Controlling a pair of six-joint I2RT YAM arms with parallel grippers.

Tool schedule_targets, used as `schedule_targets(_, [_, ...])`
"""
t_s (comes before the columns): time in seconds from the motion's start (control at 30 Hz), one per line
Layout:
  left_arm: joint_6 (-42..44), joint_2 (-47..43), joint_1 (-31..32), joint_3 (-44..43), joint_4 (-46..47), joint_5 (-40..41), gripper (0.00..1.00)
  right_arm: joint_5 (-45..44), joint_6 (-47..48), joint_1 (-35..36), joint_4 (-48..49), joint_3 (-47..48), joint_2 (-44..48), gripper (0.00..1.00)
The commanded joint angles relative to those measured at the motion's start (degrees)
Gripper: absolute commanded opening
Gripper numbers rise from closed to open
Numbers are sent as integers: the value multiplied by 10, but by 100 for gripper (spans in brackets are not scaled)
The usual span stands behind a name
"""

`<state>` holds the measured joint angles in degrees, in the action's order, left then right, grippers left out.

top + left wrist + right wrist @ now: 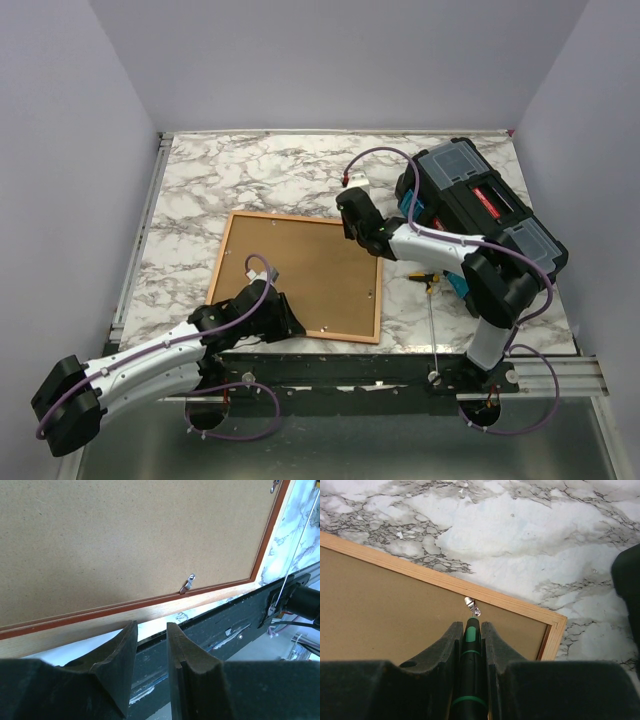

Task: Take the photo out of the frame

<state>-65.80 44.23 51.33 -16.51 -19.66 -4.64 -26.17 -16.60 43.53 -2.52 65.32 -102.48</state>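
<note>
Top external — toolbox [480, 215] near frame [300, 272].

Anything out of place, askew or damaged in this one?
Nothing spilled or broken. The frame lies back-up, slightly askew on the table, its near side close to the front edge. The toolbox also sits angled.

Soft, even light fell from overhead, bright on the marble bench [280, 175], leaving faint shadow beneath the left arm [150, 365]. The fingers [117, 665] of the left pincer [151, 626] looked dark, slightly soft.
</note>
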Motion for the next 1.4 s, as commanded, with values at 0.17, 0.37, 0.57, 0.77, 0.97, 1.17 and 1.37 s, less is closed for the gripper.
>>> schedule_targets(0.17, [16,9,-2,-2,-21,26,32,73,12,-1,15,-8,1,1])
schedule_targets(0.37, [20,15,-3,-7,-19,26,32,77,1,-2,-6,-11,18,1])
schedule_targets(0.57, [22,-6,-4,-26,-44,27,36,66,1,-1,-46,14,67,1])
schedule_targets(0.77, [-13,-64,-14,-66,-116,46,74,63,-12,-1,-105,14,145,1])
schedule_targets(0.97, [-154,-64,-27,-101,-213,6,92,66,-23,-1,-129,-38,234,1])
schedule_targets(1.17, [-272,-36,-31,-115,-299,3,92,88,-38,-2,-135,-78,299,1])
schedule_targets(1.37, [-284,-15,-73,-113,-288,33,92,104,-47,-1,-137,-99,324,1])
